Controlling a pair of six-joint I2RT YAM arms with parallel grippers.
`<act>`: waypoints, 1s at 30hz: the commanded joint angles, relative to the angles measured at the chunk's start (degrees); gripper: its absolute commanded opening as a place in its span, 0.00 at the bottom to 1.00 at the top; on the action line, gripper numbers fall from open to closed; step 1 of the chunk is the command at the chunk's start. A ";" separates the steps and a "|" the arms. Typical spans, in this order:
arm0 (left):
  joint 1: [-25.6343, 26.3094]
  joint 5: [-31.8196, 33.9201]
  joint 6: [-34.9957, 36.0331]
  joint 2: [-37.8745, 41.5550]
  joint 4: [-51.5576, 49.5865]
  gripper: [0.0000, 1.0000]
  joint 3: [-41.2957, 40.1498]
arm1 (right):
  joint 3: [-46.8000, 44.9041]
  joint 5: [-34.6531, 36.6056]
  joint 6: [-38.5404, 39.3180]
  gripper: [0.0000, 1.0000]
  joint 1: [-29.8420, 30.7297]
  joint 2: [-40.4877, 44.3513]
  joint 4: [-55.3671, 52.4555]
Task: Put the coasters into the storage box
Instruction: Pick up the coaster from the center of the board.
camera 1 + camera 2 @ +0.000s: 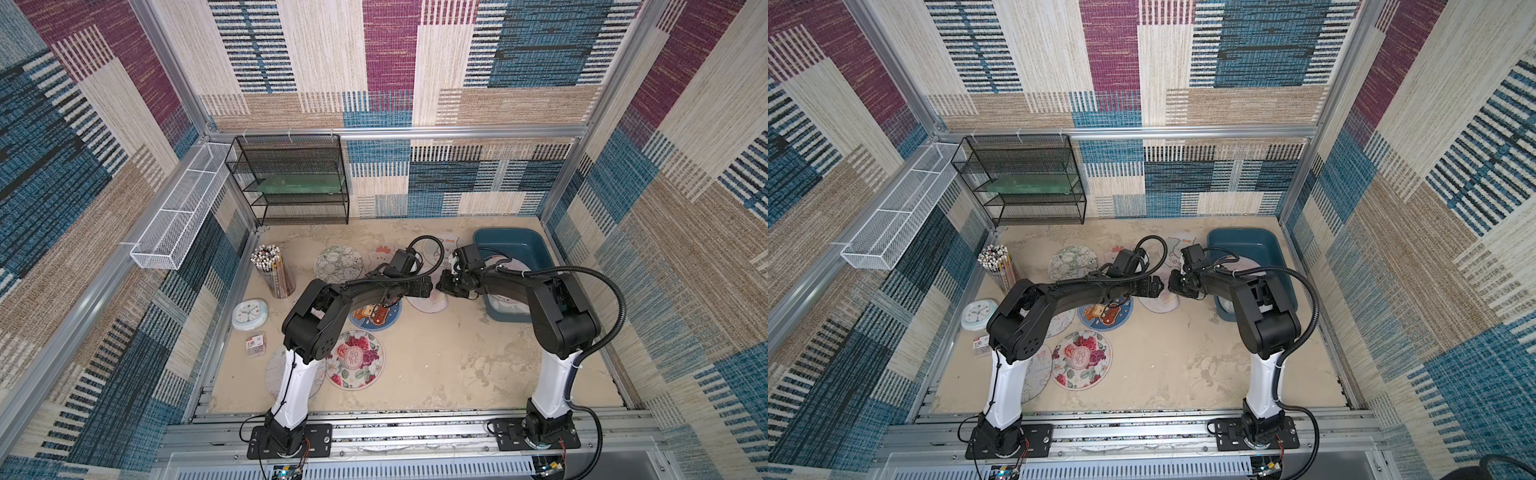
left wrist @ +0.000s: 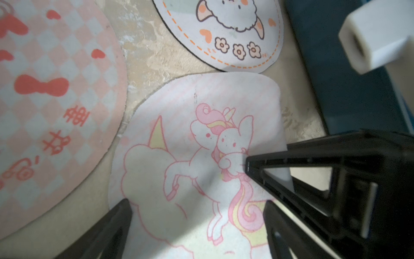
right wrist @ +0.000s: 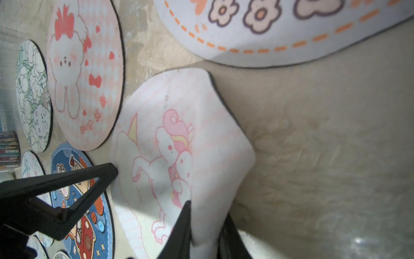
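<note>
right gripper [image 3: 207, 209] is clamped on the rim of the pink unicorn coaster [image 3: 170, 125], that edge curled up off the sandy tabletop [image 1: 436, 353], just beside the teal storage box [image 1: 517, 245]; left gripper [image 2: 196, 201] hangs over the same coaster, jaws spread wide; the checked pink coaster [image 2: 56, 101] lies flat nearby

Unicorn coaster [image 2: 190, 139]: pale pink stripes, pink-and-yellow mane.
Sheep coaster [image 2: 224, 33]: white, orange dashed border, small flowers.
Bow coaster [image 2: 56, 101]: pink-white checks, red bows.
Blue coaster [image 1: 376, 316]: blue rim, orange-red cartoon.
Rose coaster [image 1: 354, 359]: red and pink blooms, green leaves.
Box [image 1: 519, 243]: plain teal.
Table [image 1: 436, 365]: mottled sand.
Clock [image 1: 249, 314]: pale blue.
Rack [image 1: 286, 158]: black mesh.
Tray [image 1: 178, 216]: white mesh.
</note>
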State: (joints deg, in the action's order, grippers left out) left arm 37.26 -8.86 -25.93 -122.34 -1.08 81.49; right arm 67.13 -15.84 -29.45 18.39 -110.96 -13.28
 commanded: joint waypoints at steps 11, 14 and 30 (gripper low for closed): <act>0.01 -3.30 0.18 4.66 -0.84 0.92 -3.61 | 2.62 5.98 3.15 0.11 1.04 7.86 -4.78; 0.08 -2.76 0.83 6.58 0.02 0.92 -4.62 | 3.07 7.53 3.49 0.11 0.47 10.35 -5.81; 1.06 -5.60 3.35 11.16 -0.12 0.91 -7.29 | -0.40 14.68 3.74 0.12 -10.50 29.86 -6.96</act>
State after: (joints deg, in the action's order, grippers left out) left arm 38.06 -12.88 -24.86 -111.92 -1.08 74.63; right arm 67.00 -3.05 -25.87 9.28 -83.26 -20.91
